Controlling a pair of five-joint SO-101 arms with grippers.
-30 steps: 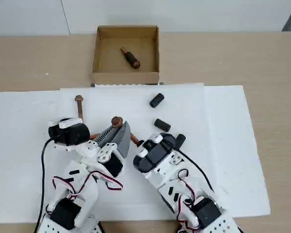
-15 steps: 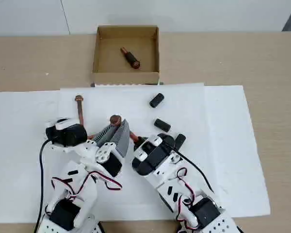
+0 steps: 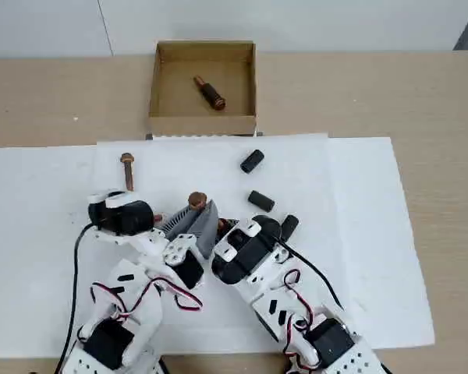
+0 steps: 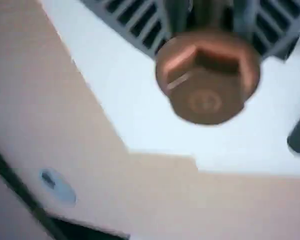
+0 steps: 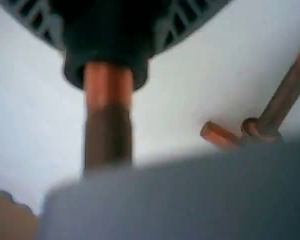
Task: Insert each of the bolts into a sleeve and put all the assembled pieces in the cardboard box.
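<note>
Sitting in cardboard box (image 3: 162, 86): one assembled piece (image 3: 210, 93)

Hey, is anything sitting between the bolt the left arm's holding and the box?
Nothing visible does. Three loose sleeves lie to one side of the line from the bolt in the left gripper to the box, a spare bolt to the other.
</note>
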